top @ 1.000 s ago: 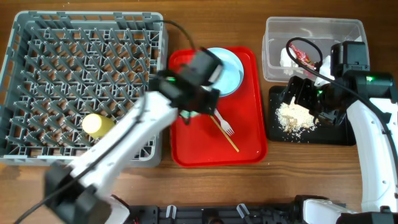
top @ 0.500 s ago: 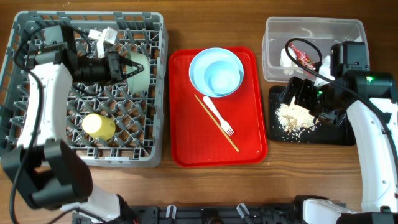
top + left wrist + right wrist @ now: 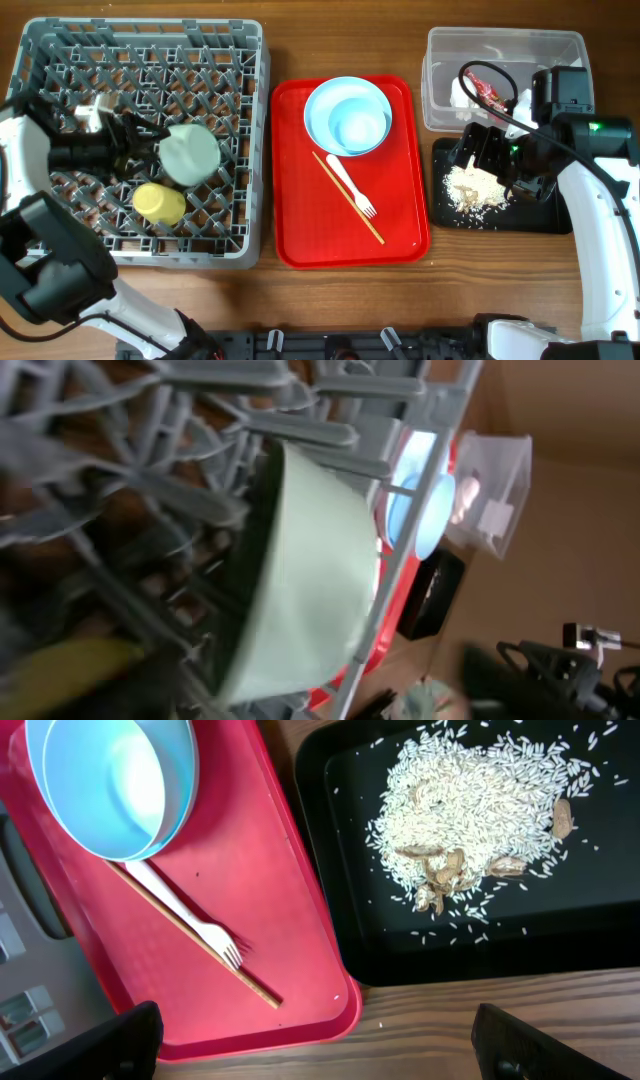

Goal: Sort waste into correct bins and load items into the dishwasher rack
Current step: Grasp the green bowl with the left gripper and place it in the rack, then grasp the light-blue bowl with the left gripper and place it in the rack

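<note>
Item: pale green plastic bowl (image 3: 192,152), tipped on its side among the tines of the grey plastic dishwasher rack (image 3: 255,140), left-centre of the overhead view, just above a yellow plastic cup (image 3: 158,203)
Handling: best seated between tines, clear of the cup, before release
Left gripper (image 3: 148,152): meets the bowl's rim; its fingers are opening, letting go of the bowl
Right gripper (image 3: 315,1035): spread wide, empty, over the black tray (image 3: 330,900) of rice

The pale green bowl (image 3: 190,153) lies sideways in the grey rack (image 3: 140,27) (yellow cup (image 3: 158,203) just beside). The blue bowls (image 3: 347,115) sit nested.
</note>
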